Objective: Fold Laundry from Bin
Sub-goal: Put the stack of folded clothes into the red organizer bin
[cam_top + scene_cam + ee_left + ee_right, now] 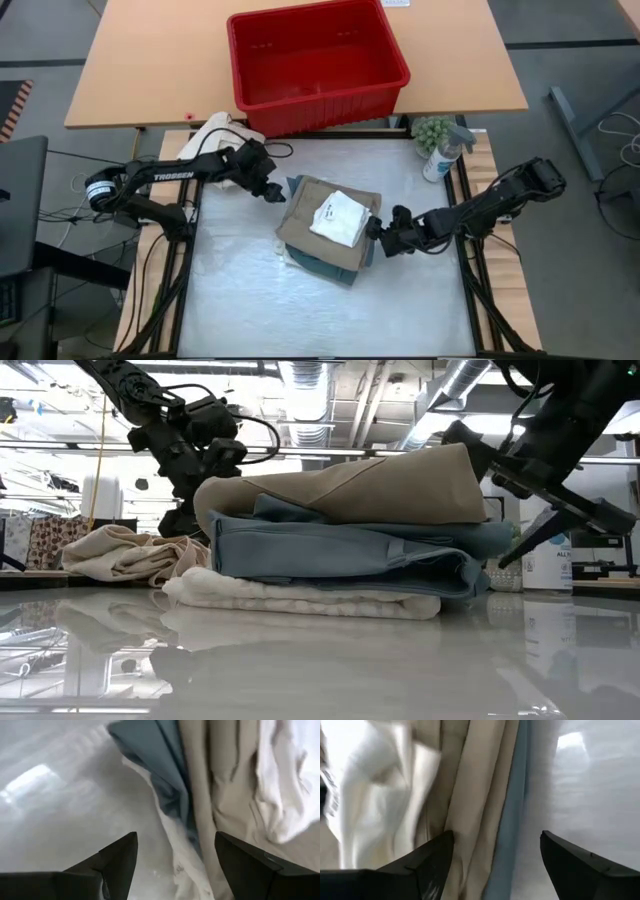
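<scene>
Red bin [316, 62] sits on wooden table [140, 70] beyond the work surface, no laundry seen inside. Stack at centre of white table [240, 300]: towel [300, 598] at bottom, teal garment [340, 550] on it, khaki trousers [350, 488] above, small white cloth [342, 218] on top. Left gripper [272, 190] at stack's left edge, fingers apart, holding nothing. Right gripper [378, 238] at stack's right edge, fingers apart, nothing held. Cream canvas bundle [215, 135] lies behind left arm. Spray bottle [440, 155] & plant [432, 130] at rear right.

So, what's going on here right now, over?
Left gripper, right gripper: open, flanking the stack. Small white cloth tops folded tan trousers. Red plastic bin empty. Nothing blocking.
</scene>
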